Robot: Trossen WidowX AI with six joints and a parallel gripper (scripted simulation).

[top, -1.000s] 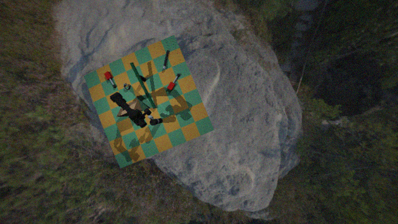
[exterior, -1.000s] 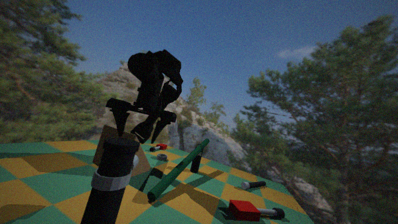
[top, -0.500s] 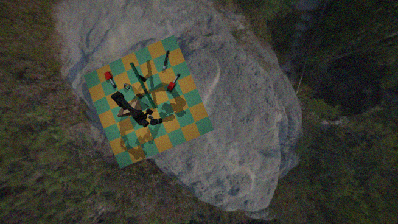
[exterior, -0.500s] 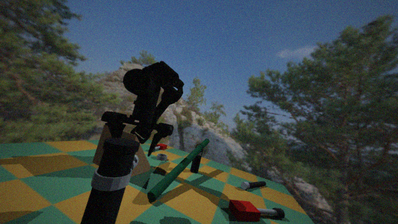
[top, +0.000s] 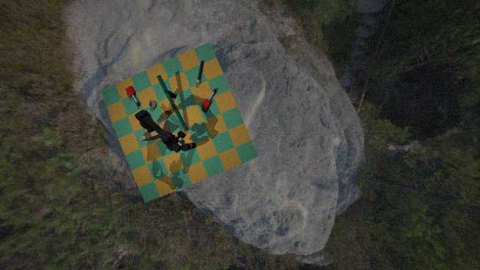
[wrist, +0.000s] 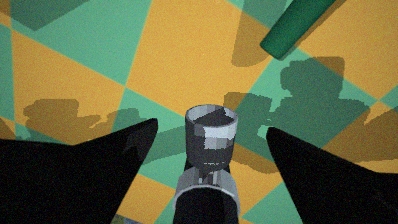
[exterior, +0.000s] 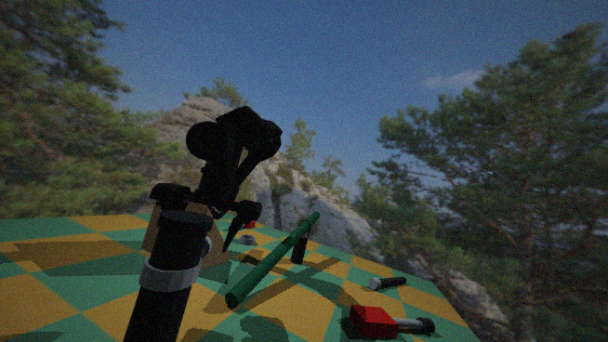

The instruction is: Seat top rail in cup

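The green rail (top: 171,99) (exterior: 274,260) (wrist: 305,22) slants through the top of the short loop-cap post (exterior: 299,250). Its near end hangs low, apart from the grey cup (wrist: 211,142) (exterior: 205,247). The cup hangs on the grey band (exterior: 169,278) (wrist: 207,186) of the black big post (exterior: 160,311) (wrist: 205,212), just under the post cap (exterior: 183,232). The cup's mouth faces away from the post. My gripper (wrist: 211,127) is open and empty, one finger on each side of the cup in the wrist view. In the exterior view the post cap hides part of it.
A brown block (top: 159,133) (exterior: 216,256) stands behind the post. A red-headed tool (top: 206,103) (exterior: 372,322) and a black rod (top: 200,71) (exterior: 392,282) lie beyond the rail. Another red-headed tool (top: 130,92) and a grey ring (top: 150,104) (exterior: 247,240) lie on the other side.
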